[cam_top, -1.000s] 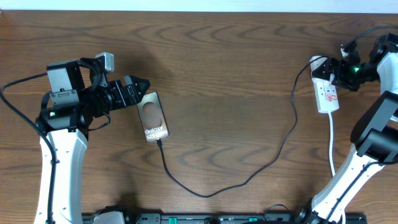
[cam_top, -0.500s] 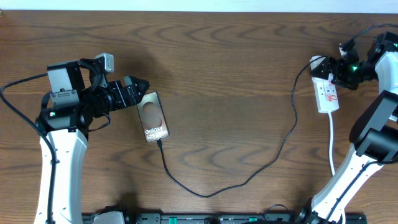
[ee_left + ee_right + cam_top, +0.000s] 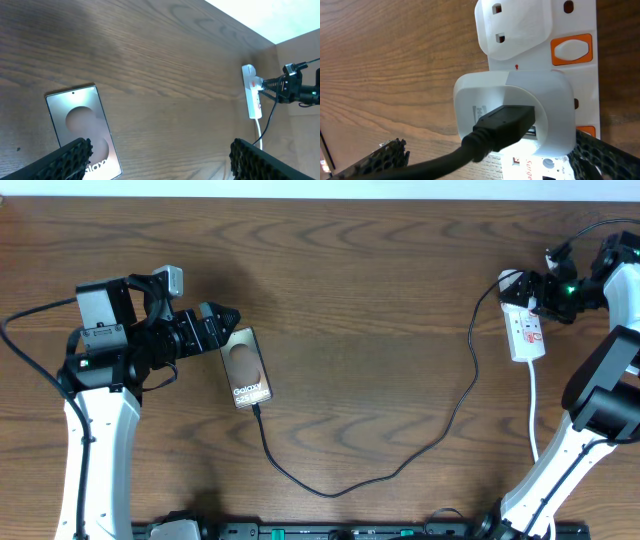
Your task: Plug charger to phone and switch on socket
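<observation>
The silver-grey phone (image 3: 248,367) lies flat on the table, its "Galaxy" lettering facing up. The thin black charger (image 3: 400,465) meets the phone's lower short edge, loops across the table and rises to a white adapter (image 3: 520,107) in the white socket (image 3: 526,332). My left gripper (image 3: 222,330) hovers open at the phone's upper left corner with nothing between its fingers; in the left wrist view the phone (image 3: 80,120) lies under the left finger (image 3: 67,161). My right gripper (image 3: 490,162) is open, straddling the adapter and its black plug (image 3: 505,122). An orange-framed switch (image 3: 572,50) sits beside an empty outlet.
The socket's thick white cord (image 3: 534,405) runs down toward the table's front edge beside the right arm (image 3: 600,395). The left arm (image 3: 100,395) stands along the left side. A black rail (image 3: 340,531) lines the front edge. A pale wall (image 3: 320,188) borders the back.
</observation>
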You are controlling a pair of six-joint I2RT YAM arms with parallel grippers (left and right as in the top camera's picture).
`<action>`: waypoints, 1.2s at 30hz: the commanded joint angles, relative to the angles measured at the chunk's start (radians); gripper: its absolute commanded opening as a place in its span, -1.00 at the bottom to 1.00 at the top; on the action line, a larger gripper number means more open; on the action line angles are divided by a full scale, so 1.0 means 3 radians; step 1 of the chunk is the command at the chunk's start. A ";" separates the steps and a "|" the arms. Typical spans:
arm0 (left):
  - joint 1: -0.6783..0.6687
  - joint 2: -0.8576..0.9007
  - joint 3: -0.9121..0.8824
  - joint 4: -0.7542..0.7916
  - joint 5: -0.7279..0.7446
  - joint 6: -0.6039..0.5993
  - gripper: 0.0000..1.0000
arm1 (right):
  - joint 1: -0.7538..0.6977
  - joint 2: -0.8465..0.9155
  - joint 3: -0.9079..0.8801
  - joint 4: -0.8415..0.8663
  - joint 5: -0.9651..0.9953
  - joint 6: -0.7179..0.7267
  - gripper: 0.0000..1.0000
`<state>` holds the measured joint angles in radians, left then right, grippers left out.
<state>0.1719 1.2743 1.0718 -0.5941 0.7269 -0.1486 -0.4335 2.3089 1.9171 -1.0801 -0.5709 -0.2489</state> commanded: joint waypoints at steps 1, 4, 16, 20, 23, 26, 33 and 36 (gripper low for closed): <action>-0.0004 -0.0003 0.0019 0.0000 -0.0018 0.0071 0.81 | 0.0083 0.0067 -0.0011 -0.0042 -0.0228 0.0031 0.99; -0.0004 -0.0003 0.0019 0.0000 -0.0018 0.0071 0.81 | 0.0083 0.0067 -0.0060 -0.0031 -0.0228 0.0031 0.98; -0.0004 -0.0003 0.0019 0.0000 -0.0018 0.0071 0.80 | 0.0102 0.0067 -0.0401 0.0121 -0.0415 0.0031 0.96; -0.0004 -0.0003 0.0019 0.0000 -0.0018 0.0071 0.81 | 0.0100 0.0067 -0.0406 0.0108 -0.0407 0.0032 0.97; -0.0004 -0.0003 0.0019 0.0000 -0.0018 0.0071 0.81 | 0.0094 0.0067 -0.0403 0.0137 -0.0191 0.0267 0.99; -0.0004 -0.0003 0.0019 0.0000 -0.0018 0.0071 0.80 | 0.0086 0.0066 -0.0369 0.0130 0.0149 0.0526 0.99; -0.0004 -0.0003 0.0019 0.0000 -0.0018 0.0071 0.80 | 0.0014 0.0062 -0.0121 -0.0113 0.0708 0.0927 0.98; -0.0004 -0.0003 0.0019 0.0000 -0.0018 0.0071 0.80 | -0.0031 0.0062 0.0028 -0.0271 0.0921 0.1057 0.98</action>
<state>0.1719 1.2743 1.0718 -0.5945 0.7269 -0.1486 -0.4297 2.2864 1.8938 -1.1336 -0.4202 -0.0269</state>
